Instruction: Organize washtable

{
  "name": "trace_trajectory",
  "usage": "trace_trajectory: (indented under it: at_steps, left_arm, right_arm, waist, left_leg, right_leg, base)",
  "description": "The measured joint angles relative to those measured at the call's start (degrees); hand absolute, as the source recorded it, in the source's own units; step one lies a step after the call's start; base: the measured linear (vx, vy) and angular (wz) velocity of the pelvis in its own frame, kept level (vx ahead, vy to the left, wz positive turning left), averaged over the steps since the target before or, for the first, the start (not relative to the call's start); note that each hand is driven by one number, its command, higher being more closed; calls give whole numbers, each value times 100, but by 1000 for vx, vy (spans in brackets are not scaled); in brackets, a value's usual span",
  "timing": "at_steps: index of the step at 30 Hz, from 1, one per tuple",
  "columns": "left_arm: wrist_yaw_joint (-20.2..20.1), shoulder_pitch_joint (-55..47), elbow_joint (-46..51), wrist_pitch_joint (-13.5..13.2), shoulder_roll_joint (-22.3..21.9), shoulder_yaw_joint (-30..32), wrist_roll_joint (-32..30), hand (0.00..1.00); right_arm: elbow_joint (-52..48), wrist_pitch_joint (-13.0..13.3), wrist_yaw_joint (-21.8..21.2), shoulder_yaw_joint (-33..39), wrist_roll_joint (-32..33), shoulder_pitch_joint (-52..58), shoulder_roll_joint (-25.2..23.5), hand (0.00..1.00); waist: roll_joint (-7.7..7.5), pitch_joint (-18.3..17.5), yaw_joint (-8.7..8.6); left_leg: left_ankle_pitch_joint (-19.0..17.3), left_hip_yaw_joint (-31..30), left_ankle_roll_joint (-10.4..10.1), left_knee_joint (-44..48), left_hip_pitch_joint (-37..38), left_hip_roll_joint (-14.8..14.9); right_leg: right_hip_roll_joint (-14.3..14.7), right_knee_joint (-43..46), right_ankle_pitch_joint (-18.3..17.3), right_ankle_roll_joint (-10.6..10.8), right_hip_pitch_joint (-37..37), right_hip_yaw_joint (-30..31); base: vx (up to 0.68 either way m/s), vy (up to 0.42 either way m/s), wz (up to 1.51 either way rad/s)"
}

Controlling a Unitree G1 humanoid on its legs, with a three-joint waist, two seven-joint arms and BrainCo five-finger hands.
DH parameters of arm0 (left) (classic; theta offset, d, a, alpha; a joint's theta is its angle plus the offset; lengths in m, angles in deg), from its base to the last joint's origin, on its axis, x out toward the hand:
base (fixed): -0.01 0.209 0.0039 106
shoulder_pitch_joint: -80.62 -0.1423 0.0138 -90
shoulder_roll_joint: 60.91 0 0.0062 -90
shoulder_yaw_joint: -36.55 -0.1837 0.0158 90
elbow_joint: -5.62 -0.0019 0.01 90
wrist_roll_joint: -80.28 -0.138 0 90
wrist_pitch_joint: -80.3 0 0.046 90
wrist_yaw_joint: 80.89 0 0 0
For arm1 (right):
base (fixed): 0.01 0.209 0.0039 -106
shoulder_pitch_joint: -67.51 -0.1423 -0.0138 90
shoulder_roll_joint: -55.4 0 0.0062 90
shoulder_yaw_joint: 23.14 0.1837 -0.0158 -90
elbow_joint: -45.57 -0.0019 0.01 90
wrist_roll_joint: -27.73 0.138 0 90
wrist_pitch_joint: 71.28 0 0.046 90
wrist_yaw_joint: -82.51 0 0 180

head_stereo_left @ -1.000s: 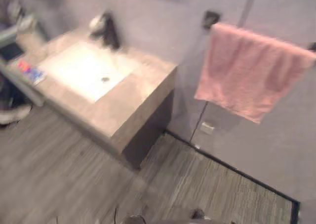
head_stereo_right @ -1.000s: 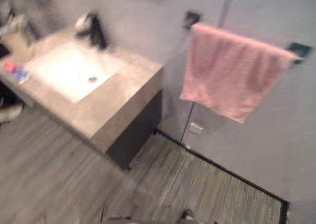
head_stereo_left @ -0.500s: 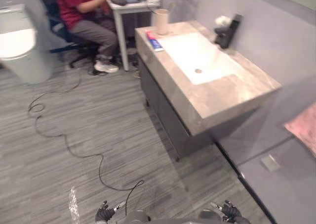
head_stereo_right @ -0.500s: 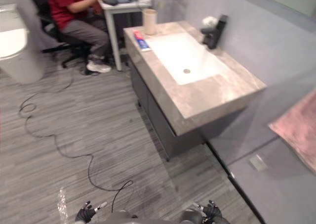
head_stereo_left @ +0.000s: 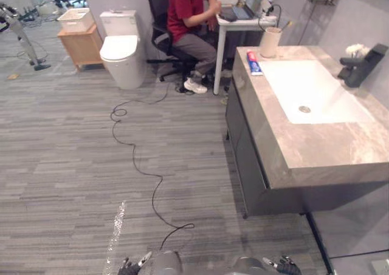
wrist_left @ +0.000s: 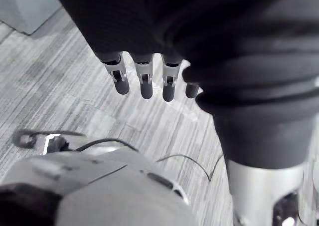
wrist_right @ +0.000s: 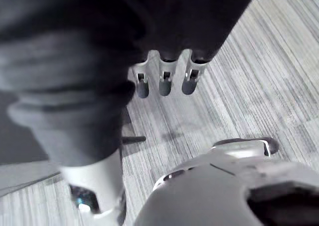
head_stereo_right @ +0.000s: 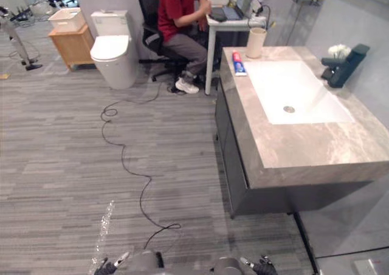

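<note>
camera swung left; washtable (head_stereo_left: 328,150) now at right

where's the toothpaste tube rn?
In the left eye view the toothpaste tube lies flat on the washtable top at its far left corner, just nearer than the beige cup and left of the sink basin.

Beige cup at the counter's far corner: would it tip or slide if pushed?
The cup stands upright, taller than wide, so a high push would probably tip it. The countertop looks smooth, so a low push likely slides it. Near the edge, it might fall.
</note>
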Motion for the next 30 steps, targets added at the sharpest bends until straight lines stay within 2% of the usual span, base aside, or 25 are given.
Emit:
trace_trajectory:
  at_steps: [1,2,3,4,5,7,8,9,10,11,14,16,17,21,25,30]
  left_arm:
    - [31,-9,0,10,25,3,0,0]
    - [39,-11,-7,13,31,8,8,0]
    - [70,-18,-26,16,28,-2,12,0]
    - [78,-28,-130,18,-6,-21,19,0]
    - [77,-46,-277,26,217,-107,64,0]
    - [75,-66,-353,32,382,-324,42,0]
    - [75,-56,-380,30,464,-512,-9,0]
    - [73,-20,-476,28,560,-726,-23,0]
    - [76,65,-518,16,596,-904,-58,0]
    - [71,76,-510,-10,628,-1057,-65,0]
    - [65,187,-506,-19,714,-1382,-143,0]
    - [58,232,-504,-6,746,-1533,-189,0]
    - [55,241,-503,-6,750,-1597,-188,0]
    - [55,176,-455,-8,543,-1602,-119,0]
    - [35,92,-458,-8,524,-1617,-46,0]
    - [-53,-10,-464,-7,606,-1713,-13,0]
  right_arm:
    - [20,-27,1,5,-22,-2,-25,0]
    - [43,-35,0,18,-43,1,-30,0]
    - [173,-29,3,45,-58,5,-9,0]
    - [333,-25,5,51,-52,-88,72,0]
    - [574,-48,-5,40,-44,-228,-8,0]
    - [695,-49,-96,24,-49,-285,-93,0]
    - [734,-48,-127,21,-59,-370,-93,0]
    - [764,-53,-148,-59,-96,-514,-42,0]
    - [754,-47,-139,-331,-167,-685,58,0]
    - [733,-29,-117,-429,-197,-704,53,0]
    - [676,-2,-116,-484,-232,-676,64,0]
    - [675,0,-119,-484,-230,-670,70,0]
    - [682,0,-117,-475,-223,-660,100,0]
    - [706,-32,-111,-320,-227,-464,250,0]
    - [813,-74,-114,-131,-109,-177,260,0]
    - [869,-18,-63,13,-73,-106,185,0]
  waist:
    - [-67,-26,22]
    - [-90,-48,38]
    - [-92,-94,40]
    - [-13,-201,42]
    - [-256,-263,18]
    - [-427,-378,-20]
    - [-434,-387,-2]
    - [-399,-389,35]
    - [-279,-377,37]
    - [-266,-376,30]
    - [-241,-375,29]
    - [-238,-381,31]
    - [-247,-399,29]
    - [-31,-428,39]
    - [-35,-481,51]
    - [-109,-535,47]
  left_leg:
    - [3,-2,3,-530,126,160]
    - [14,-82,-10,-859,203,172]
    - [124,-290,-116,-1530,330,80]
    - [464,-531,-915,-2226,488,-106]
    - [540,-377,-726,-2465,589,-476]
    - [542,-264,-631,-2488,572,-747]
    - [483,-126,-539,-2381,543,-804]
    - [470,154,-506,-2459,623,-824]
    - [632,467,-286,-2788,803,-885]
    - [748,563,-240,-3020,938,-981]
    - [950,537,-214,-3339,1035,-1170]
    - [1275,388,-286,-3804,1161,-1265]
    - [1434,300,-322,-4063,1269,-1281]
    - [1823,-239,-480,-5213,1616,-1404]
    - [1892,-539,-456,-5435,1619,-1403]
    - [1897,-511,-455,-5435,1650,-1453]
  right_leg:
    - [-133,-64,62,120,5,14]
    - [-202,-87,96,187,6,23]
    - [-315,-107,136,335,-38,72]
    - [-438,-98,142,574,-181,158]
    - [-670,-331,250,693,-208,506]
    - [-865,-755,556,798,-99,736]
    - [-935,-1002,863,868,-52,889]
    - [-984,-1193,1269,816,-129,853]
    - [-985,-1472,1873,580,-179,269]
    - [-988,-1640,1963,484,-136,83]
    - [-999,-1989,1950,495,38,-61]
    - [-994,-2003,1746,644,38,-86]
    - [-960,-1980,1714,649,19,-118]
    - [-814,-2028,1590,742,114,-296]
    - [-685,-2178,1584,749,167,-303]
    - [-675,-2260,1585,749,206,-64]
  base:
    - [9,250,17]
    - [46,320,15]
    - [44,402,9]
    - [73,461,6]
    - [53,369,6]
    - [80,333,-5]
    - [42,426,-58]
    - [-46,489,-112]
    - [-102,405,-114]
    - [-119,274,-75]
    - [-105,-9,-3]
    - [-123,-108,22]
    - [-115,-107,25]
    - [-120,-79,25]
    - [-43,-38,23]
    - [9,4,-8]
